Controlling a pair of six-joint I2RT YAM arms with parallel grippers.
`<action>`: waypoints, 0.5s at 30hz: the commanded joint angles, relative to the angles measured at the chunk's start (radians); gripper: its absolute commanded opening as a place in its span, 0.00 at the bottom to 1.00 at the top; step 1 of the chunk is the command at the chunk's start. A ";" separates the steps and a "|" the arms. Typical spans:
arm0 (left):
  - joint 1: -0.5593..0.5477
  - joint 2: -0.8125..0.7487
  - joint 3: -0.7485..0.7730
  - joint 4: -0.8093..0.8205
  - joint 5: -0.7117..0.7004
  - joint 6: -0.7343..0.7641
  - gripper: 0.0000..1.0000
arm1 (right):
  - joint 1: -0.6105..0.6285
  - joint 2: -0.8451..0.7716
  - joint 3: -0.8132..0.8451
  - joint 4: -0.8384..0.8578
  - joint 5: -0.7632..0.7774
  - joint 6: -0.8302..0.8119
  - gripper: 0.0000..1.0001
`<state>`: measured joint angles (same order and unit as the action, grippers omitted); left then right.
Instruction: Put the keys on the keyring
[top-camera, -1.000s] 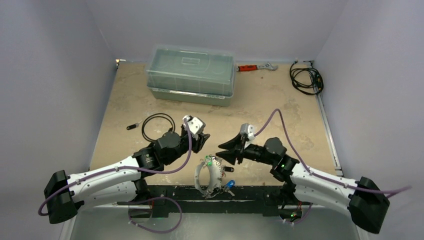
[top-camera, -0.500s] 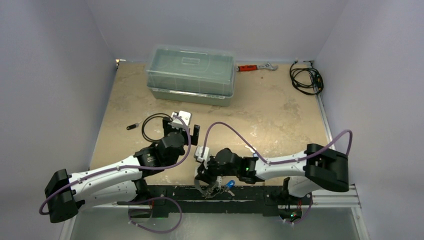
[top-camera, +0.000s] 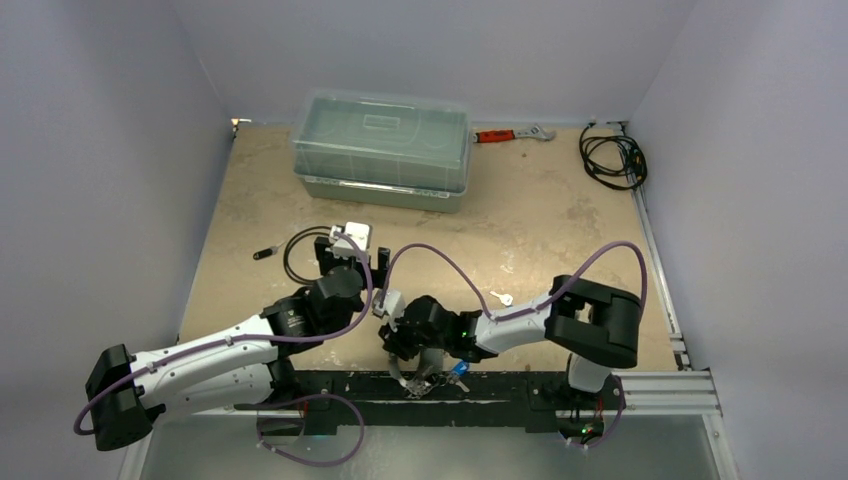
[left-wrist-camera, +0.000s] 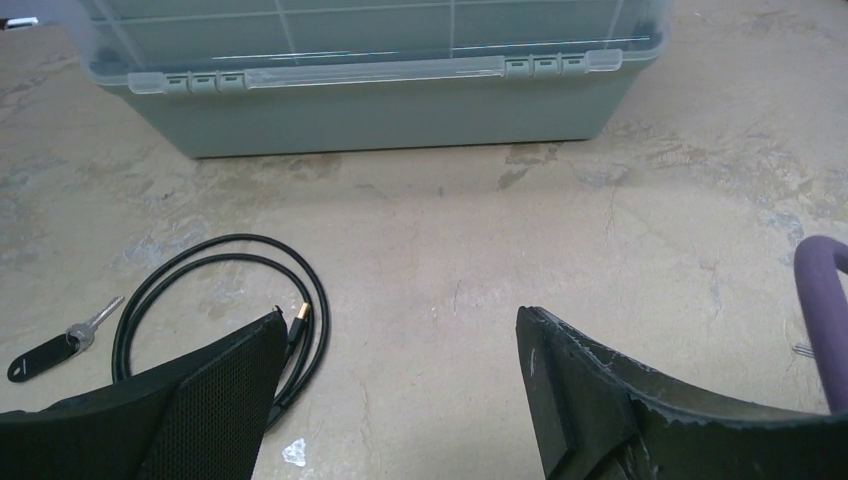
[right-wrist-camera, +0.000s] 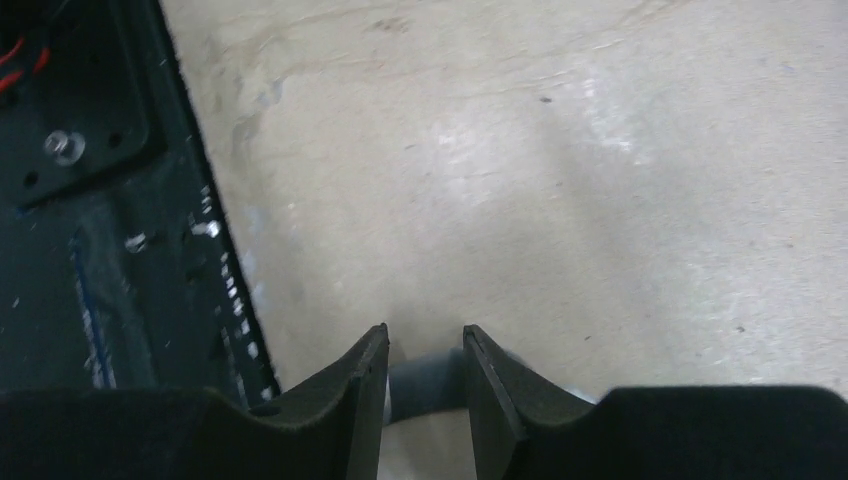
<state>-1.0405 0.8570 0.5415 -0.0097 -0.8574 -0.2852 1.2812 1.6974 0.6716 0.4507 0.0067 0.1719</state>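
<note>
Swinging left along the surface's (top-camera: 560, 230) near edge, the right end effector (right-wrist-camera: 425, 338) is now straddling the keyring (top-camera: 401, 374), fingers narrowly apart; whether they are clamping it, I cannot tell. The left end effector (top-camera: 354, 266) is hanging spread wide. The keyring's long axis is running near-to-far, with a blue-tagged key (top-camera: 460, 370) lying just right of it.

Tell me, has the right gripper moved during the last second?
Yes. The right gripper moved left and toward the near table edge: from level with the storage box's right end to below its middle, at the keyring.
</note>
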 joint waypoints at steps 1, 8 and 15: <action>0.006 -0.015 -0.003 0.012 -0.018 -0.020 0.83 | -0.073 0.039 0.015 0.015 0.068 0.074 0.37; 0.007 -0.003 -0.004 0.017 -0.020 -0.014 0.83 | -0.304 0.051 0.015 0.107 -0.015 0.092 0.36; 0.006 0.000 -0.002 0.014 -0.028 -0.014 0.83 | -0.334 -0.012 0.105 0.003 -0.053 -0.021 0.36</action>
<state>-1.0306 0.8608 0.5404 -0.0036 -0.8825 -0.2966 0.9260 1.7527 0.7345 0.4866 -0.0143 0.2146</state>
